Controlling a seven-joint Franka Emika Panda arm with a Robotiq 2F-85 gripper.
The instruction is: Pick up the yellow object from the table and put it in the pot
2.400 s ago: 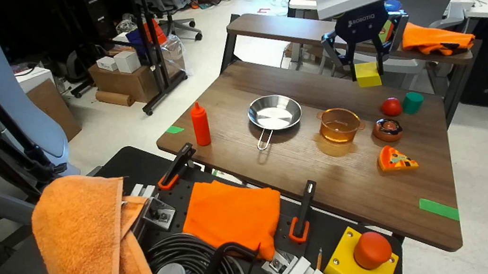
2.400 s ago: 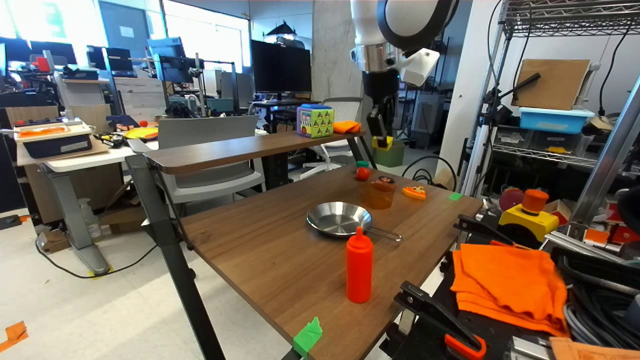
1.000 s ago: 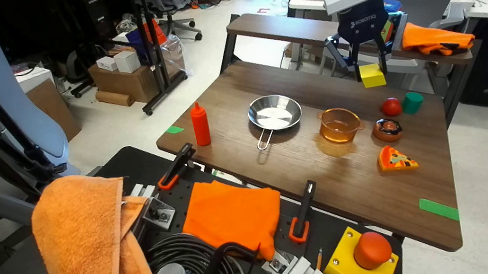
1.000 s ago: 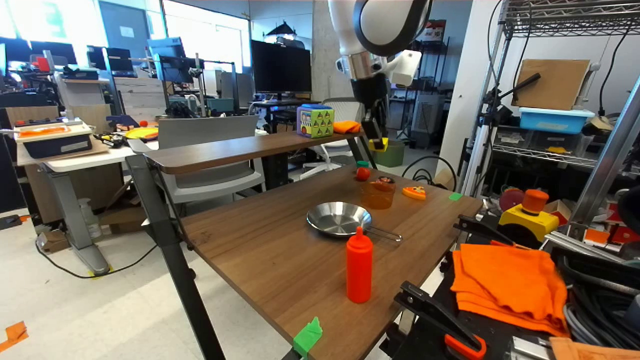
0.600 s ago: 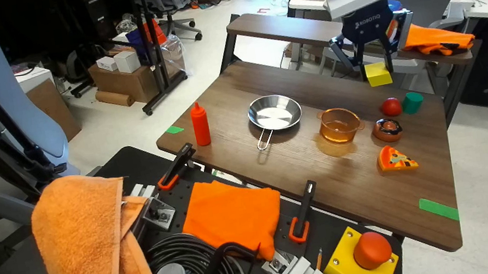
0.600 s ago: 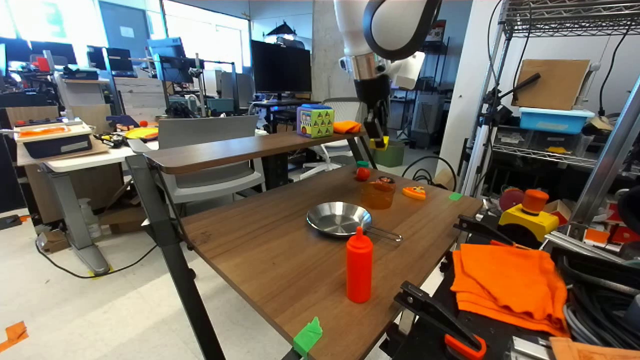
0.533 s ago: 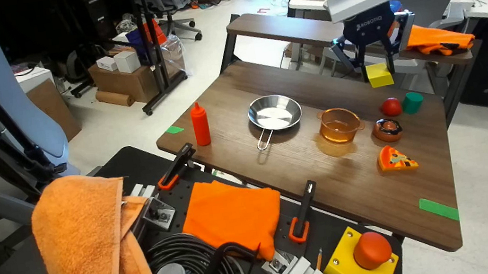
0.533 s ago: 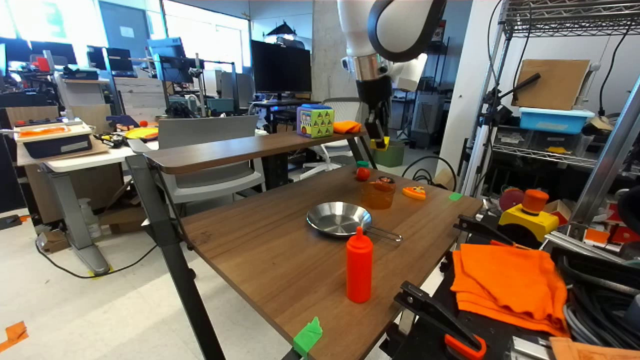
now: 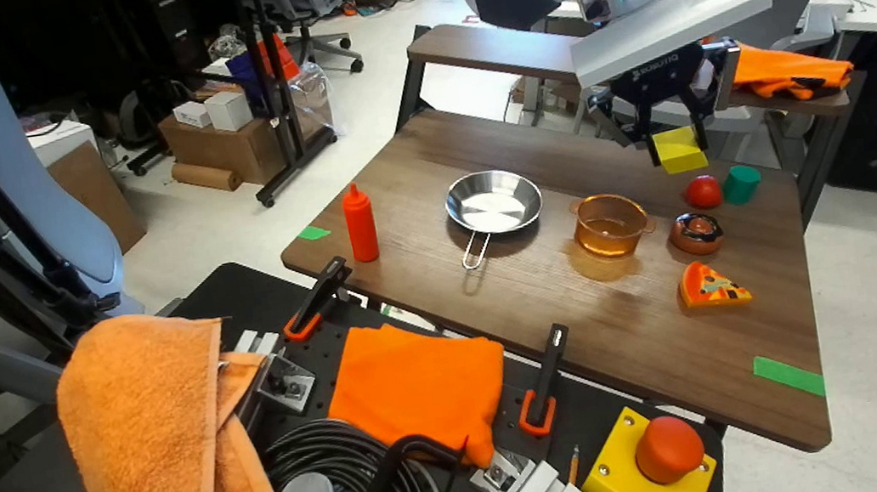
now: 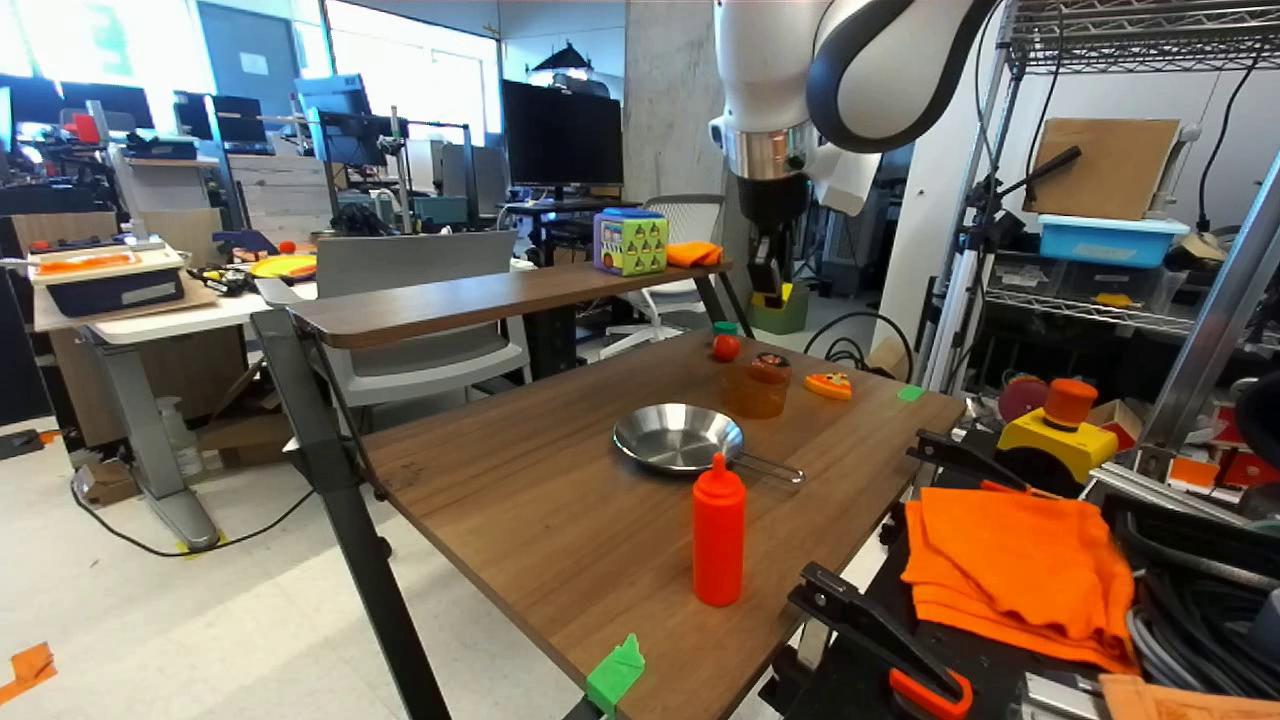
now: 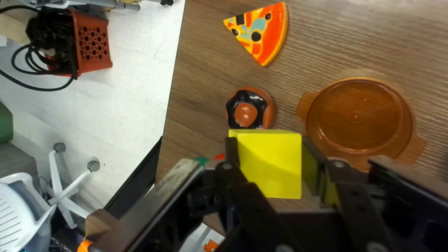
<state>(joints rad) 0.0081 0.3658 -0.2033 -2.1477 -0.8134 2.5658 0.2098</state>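
In an exterior view, the yellow block (image 9: 680, 151) is held up above the table (image 9: 406, 199), tilted a little, with the jaws clamped on it from both sides. The pot (image 9: 613, 227), translucent amber, is seen on the table, lower than the jaws and to their left in the picture, apart from the block. Just under the jaws in the picture, a round red object (image 9: 703, 193) is seen, with a green cylinder (image 9: 741, 185) right beside it; further down, a brown-and-black piece (image 9: 695, 236) and a pizza-slice wedge (image 9: 710, 287) are found. In an exterior view, a green bin (image 10: 783, 316) is shown behind the jaws; the block is mostly covered by them, only a strip of yellow being visible. The pot is seen below the jaws. In front of the jaws, a silver pan (image 10: 678, 438) is placed, and further forward a red bottle (image 10: 719, 540) is stood upright. In the wrist view, the block is gripped between the jaws. The pot is seen just to the right of the block, its lower edge partly covered by the jaws. Ahead of the jaws, the brown-and-black piece is partly overlapped by the block, with the wedge further up. Well off to the upper left of the jaws, a red basket (image 11: 92, 45) is seen on the floor (image 11: 140, 63).
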